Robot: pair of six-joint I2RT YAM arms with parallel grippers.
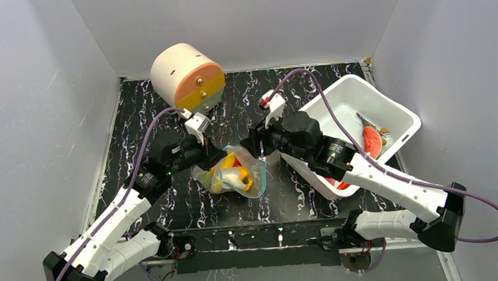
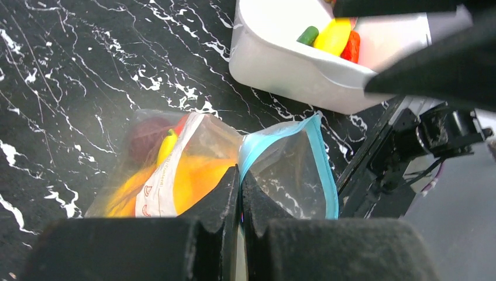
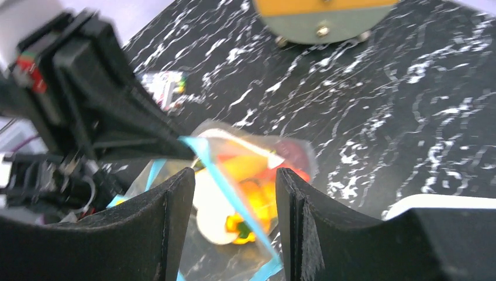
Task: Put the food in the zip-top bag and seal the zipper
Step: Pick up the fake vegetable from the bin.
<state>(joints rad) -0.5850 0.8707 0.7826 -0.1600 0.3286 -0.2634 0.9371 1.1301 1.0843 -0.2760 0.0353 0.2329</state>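
The zip-top bag (image 1: 255,186) lies at the table's middle with its mouth raised. Yellow, orange, red and white food (image 1: 234,173) shows through it. My left gripper (image 2: 240,171) is shut on the teal zipper (image 2: 329,175) at one end of the mouth, and it shows in the top view (image 1: 216,156) at the bag's left. My right gripper (image 3: 234,196) is open over the bag, and the zipper (image 3: 225,181) runs slantwise between its fingers without touching them. A white piece (image 3: 212,218) and a yellow pepper lie in the bag below. More food (image 2: 334,36) stays in the white tub.
The white tub (image 1: 353,90) stands at the right, holding a red chili (image 1: 371,140) and other pieces. A cream cylinder with an orange and yellow face (image 1: 185,76) stands at the back left. A small crinkled packet (image 3: 165,88) lies beyond the left gripper. Grey walls enclose the table.
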